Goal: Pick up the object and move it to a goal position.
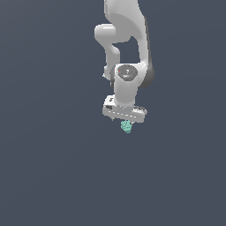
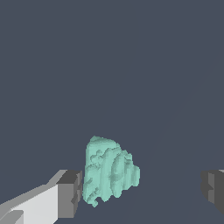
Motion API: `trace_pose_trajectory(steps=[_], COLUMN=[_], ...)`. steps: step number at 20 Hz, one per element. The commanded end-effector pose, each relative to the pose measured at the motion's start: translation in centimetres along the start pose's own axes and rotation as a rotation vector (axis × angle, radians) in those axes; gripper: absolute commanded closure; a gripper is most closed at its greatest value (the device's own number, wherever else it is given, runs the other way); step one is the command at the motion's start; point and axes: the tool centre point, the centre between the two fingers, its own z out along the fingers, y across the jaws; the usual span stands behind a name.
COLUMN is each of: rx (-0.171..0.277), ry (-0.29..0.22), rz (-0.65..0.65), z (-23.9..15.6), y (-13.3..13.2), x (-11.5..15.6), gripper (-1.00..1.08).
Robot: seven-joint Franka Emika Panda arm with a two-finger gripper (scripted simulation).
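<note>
The object [image 2: 110, 171] is a small teal-green lumpy, ridged thing. In the wrist view it lies between my gripper's [image 2: 142, 190] two fingers. It is right beside one grey finger pad [image 2: 70, 192], and a wide gap separates it from the other pad [image 2: 213, 189]. The jaws stand wide apart, so the gripper is open. In the exterior view the white gripper [image 1: 125, 120] hangs straight down from the arm, and the object [image 1: 127, 127] shows just below the hand. The hand hides most of the fingers there.
A plain dark grey-blue surface [image 1: 53, 176] fills the rest of both views. The white arm [image 1: 126, 44] rises toward the top of the exterior view. No goal marker shows.
</note>
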Motion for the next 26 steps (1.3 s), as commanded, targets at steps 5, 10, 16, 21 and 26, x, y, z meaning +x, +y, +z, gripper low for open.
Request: trace_pose_trajectory(steps=[5, 10, 16, 21, 26], rx=[-0.007, -0.010, -0.010, -0.010, -0.010], ry=[0.005, 0.007, 0.006, 0.007, 0.007], rz=[0.057, 0.077, 0.077, 0.078, 0.080], z=[1.2, 1.7, 1.9, 3.4, 5.8], y=[-1.6, -2.1, -2.2, -2.1, -2.1], x=[-1.7, -2.3, -2.4, -2.5, -2.5], gripper=[-0.92, -0.92, -0.92, -0.92, -0.92])
